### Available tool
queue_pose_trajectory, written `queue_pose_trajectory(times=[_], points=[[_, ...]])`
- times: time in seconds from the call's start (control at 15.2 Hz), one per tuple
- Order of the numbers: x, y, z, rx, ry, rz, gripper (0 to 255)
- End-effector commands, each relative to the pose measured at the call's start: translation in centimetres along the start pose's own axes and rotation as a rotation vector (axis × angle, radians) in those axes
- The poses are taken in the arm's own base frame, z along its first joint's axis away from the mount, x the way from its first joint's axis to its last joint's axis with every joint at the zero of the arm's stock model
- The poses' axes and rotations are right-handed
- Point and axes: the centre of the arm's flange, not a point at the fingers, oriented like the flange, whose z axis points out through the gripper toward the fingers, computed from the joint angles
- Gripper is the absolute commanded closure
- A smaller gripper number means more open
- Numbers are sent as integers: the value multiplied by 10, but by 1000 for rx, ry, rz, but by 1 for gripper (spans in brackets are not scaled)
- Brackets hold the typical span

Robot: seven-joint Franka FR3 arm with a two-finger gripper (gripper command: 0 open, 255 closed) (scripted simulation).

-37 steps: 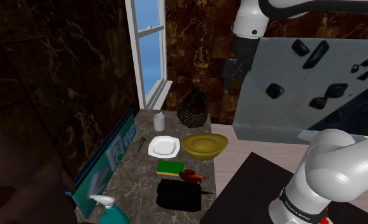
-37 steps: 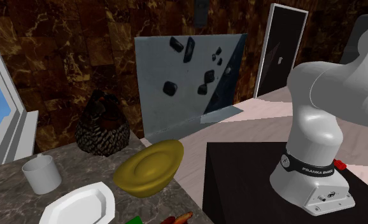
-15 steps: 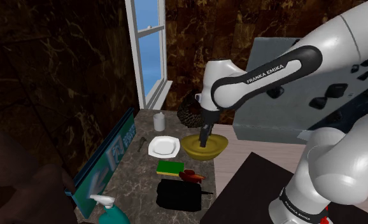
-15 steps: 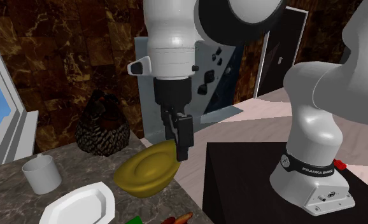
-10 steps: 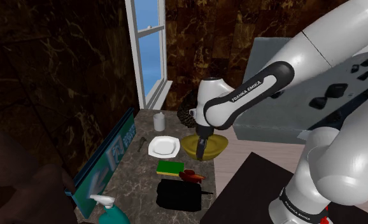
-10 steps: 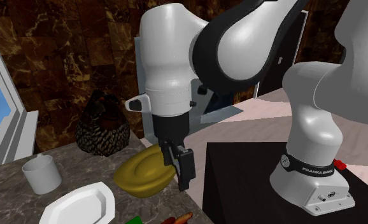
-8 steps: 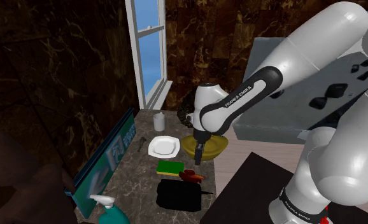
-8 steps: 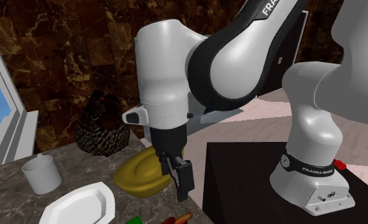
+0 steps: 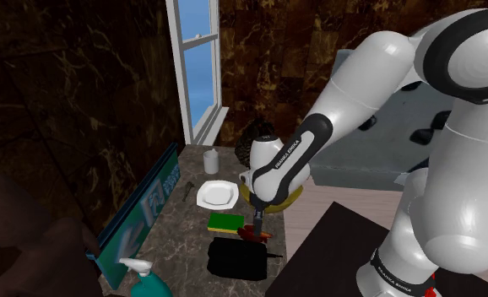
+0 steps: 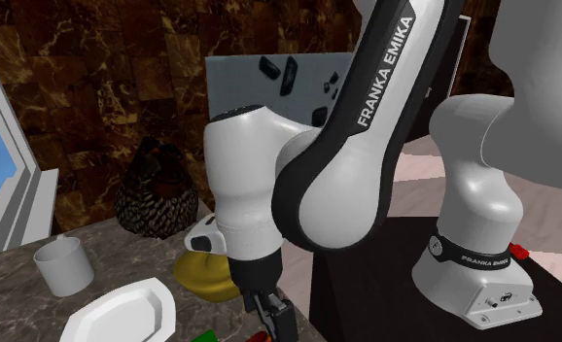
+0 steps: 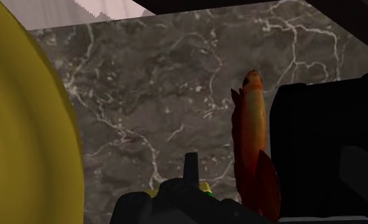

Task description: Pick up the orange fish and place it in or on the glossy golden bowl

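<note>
Lowered, the FRANKA EMIKA arm hangs seemingly just above the fish.

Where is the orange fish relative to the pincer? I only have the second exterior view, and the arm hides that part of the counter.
Observer: In the shoulder view the tip of the black pincer overlaps the slim orange-red fish, right beside the green-and-yellow sponge.
Operator: What is on the fish's other side?
Observer: A flat black slab, nearer the stand.
Operator: Is the fish lifted?
Observer: No; the wrist view shows it lying on the grey veined counter.
</note>
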Motion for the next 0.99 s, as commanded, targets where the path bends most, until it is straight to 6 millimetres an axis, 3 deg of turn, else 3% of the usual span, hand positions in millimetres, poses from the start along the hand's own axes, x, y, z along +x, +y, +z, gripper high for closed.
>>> queue_pose_trajectory(times=[0.0,0.2,0.66,0.73,0.92], points=[[-1,0,12,0,0,-1,0],[-1,0,25,0,0,-1,0],[-1,0,25,0,0,-1,0],[-1,0,25,0,0,-1,255],[-1,0,26,0,0,-1,255]])
